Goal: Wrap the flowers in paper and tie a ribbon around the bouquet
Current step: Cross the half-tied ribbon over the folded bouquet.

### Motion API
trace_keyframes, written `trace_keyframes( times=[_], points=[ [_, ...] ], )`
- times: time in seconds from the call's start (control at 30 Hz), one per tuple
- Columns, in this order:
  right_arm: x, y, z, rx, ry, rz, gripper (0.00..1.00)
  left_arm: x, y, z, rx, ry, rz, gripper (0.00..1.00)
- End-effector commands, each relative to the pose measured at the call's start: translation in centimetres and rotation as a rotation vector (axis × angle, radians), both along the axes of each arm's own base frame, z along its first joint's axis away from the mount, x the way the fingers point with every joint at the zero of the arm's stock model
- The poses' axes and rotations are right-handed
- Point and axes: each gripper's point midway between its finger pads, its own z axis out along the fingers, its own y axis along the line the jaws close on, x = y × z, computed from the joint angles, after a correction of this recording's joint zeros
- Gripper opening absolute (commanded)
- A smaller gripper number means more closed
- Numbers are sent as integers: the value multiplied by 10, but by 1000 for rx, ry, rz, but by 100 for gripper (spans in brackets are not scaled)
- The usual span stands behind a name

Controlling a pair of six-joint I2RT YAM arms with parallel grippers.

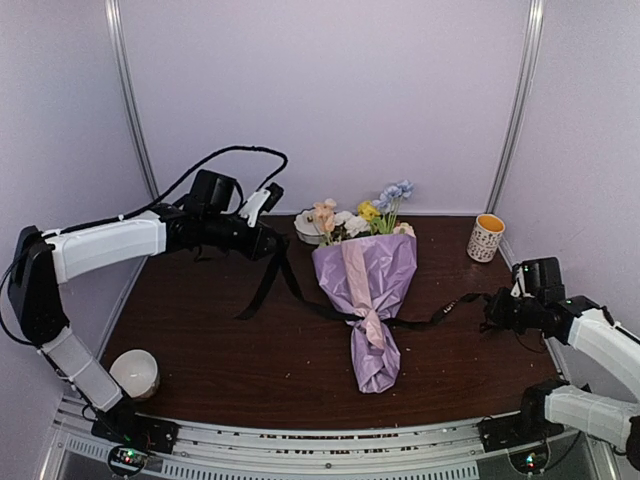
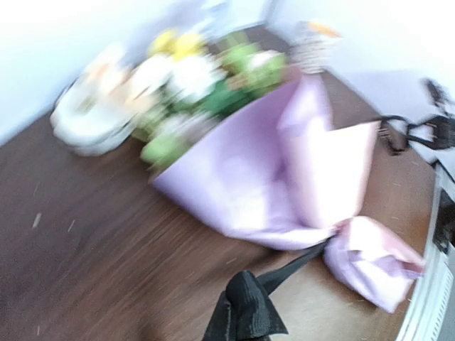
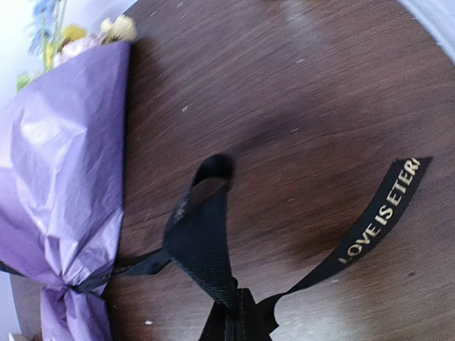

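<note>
The dark surface (image 1: 200,340) carries the bouquet (image 1: 368,290) at centre frame, flowers (image 1: 360,218) toward the top, laid flat so the paper (image 1: 385,265) cannot unroll; the ribbon (image 1: 300,295) crosses its narrow neck, one tail running upper left, the other to the right edge. Left pincer (image 1: 270,205) and right pincer (image 1: 490,305) are each pinching a tail, held well apart, by my judgement to cinch the band tight.

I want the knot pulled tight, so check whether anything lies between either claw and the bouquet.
Nothing visible does. The ribbon runs from the left claw and right claw to the neck of the bouquet over bare table; the mug stands off at the far right.
</note>
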Motion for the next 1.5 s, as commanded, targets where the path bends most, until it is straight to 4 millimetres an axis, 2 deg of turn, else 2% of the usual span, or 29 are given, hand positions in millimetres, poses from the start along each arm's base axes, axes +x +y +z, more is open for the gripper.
trace_keyframes(
  times=[0.0,0.07,0.1,0.13,0.17,0.2,0.27,0.3,0.37,0.43,0.5,0.6,0.67,0.77,0.87,0.93,1.03,1.23,1.37,1.43,1.47],
  points=[
    [-2,41,3,1,60,81,0,-46,-51,75,-50,-258,-283,0],
    [-12,51,-7,-25,152,130,5,-65,-65,98,-76,-308,-352,0],
    [-14,56,-9,-39,181,158,13,-73,-71,109,-92,-329,-382,0],
    [-16,61,-10,-53,205,188,23,-82,-75,119,-107,-350,-412,0],
    [-19,67,-10,-73,228,223,38,-93,-80,128,-116,-371,-443,0],
    [-19,72,-5,-94,236,254,52,-101,-83,134,-122,-387,-468,0],
    [-17,81,11,-161,221,315,89,-117,-88,145,-134,-418,-516,0],
    [-13,87,22,-203,189,347,97,-123,-89,148,-135,-428,-533,0],
    [-5,112,50,-245,78,457,100,-131,-89,153,-133,-442,-550,0],
    [-4,166,80,-198,-83,663,100,-132,-89,156,-127,-448,-545,0],
    [-13,223,106,-179,-253,879,98,-132,-88,158,-123,-456,-535,0],
    [-25,289,122,-152,-401,1107,93,-133,-90,163,-126,-468,-529,0],
    [-19,316,126,-122,-428,1169,87,-135,-92,165,-129,-469,-533,0],
    [-7,342,122,-122,-411,1225,83,-136,-90,166,-125,-471,-527,0],
    [3,354,117,-121,-430,1223,80,-136,-88,165,-119,-474,-523,0],
    [14,355,114,-136,-426,1180,71,-136,-88,164,-115,-473,-523,0],
    [29,347,109,-177,-417,1088,48,-135,-87,165,-111,-477,-516,0],
    [32,325,111,-181,-467,966,32,-132,-83,157,-79,-478,-498,0],
    [33,316,110,-189,-464,924,12,-134,-83,151,-69,-464,-508,0],
    [34,311,111,-196,-456,900,0,-137,-79,138,-46,-442,-518,0],
    [33,309,112,-191,-464,897,0,-140,-77,125,-30,-428,-529,0]
  ],
)
